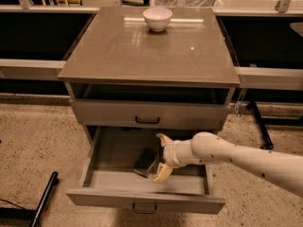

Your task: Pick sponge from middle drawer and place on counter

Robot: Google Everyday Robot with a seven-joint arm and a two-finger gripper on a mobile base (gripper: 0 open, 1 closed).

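The middle drawer [109,181] is pulled out under the counter [142,51]. The sponge [145,161] lies on the drawer floor near the middle, dark green face up with a pale yellow edge showing. My gripper [160,158] reaches in from the right on a cream arm and sits just right of the sponge. Its two cream fingers are spread apart, one above and one below the sponge's right end, with nothing between them.
A white bowl [157,18] stands at the back of the counter. A shut grey drawer front with a black curved pull [147,120] sits above the open drawer. A black leg [43,198] lies on the speckled floor at the lower left.
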